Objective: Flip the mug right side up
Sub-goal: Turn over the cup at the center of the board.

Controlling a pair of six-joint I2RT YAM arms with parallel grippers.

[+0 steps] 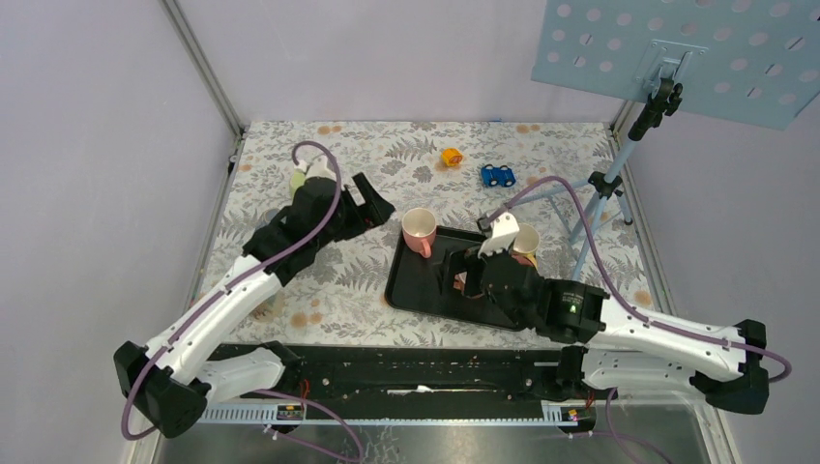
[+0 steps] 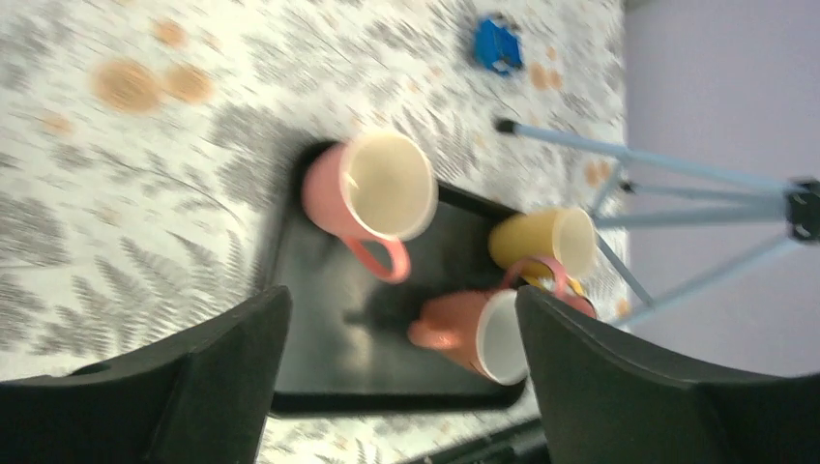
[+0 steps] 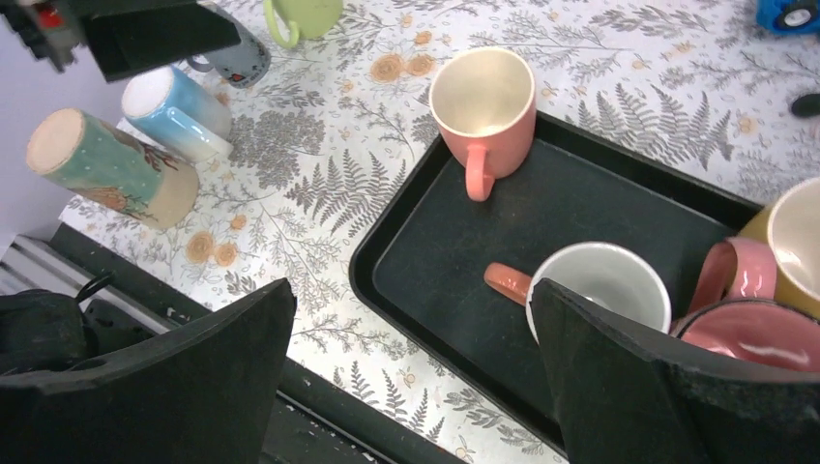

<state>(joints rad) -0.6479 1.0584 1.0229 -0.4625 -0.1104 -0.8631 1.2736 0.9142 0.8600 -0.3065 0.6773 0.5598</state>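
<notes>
The pink mug (image 3: 483,101) is standing mouth-up in the far-left corner of the tray (image 3: 580,213), so the turning seems done. The left tool (image 1: 377,203) and the right tool (image 3: 414,290) are both hanging open, empty.

Black: the fingers (image 3: 174,387) of the right gripper (image 3: 411,290) and the tray (image 3: 580,208) ahead of them. Straight ahead of the gripper, salmon-pink mug (image 3: 483,101), cream inside, handle matching. Just beside the right-hand finger, white-lined mug (image 3: 600,285), salmon outside and on the handle. Further right of that finger, glossy pink mug (image 3: 745,329) and mustard-yellow mug (image 3: 798,232), pale inside. Left of the gripper and ahead, teal mug (image 3: 111,169) with reddish-brown motif, tan band and beige base; pale blue mug (image 3: 179,111) fading to white; grey mug (image 3: 237,58); lime-green mug (image 3: 305,14). Far ahead to the right, small blue object (image 3: 788,12). Under all, tablecloth (image 3: 319,184): white, printed with grey ferns and scattered orange blossoms.
</notes>
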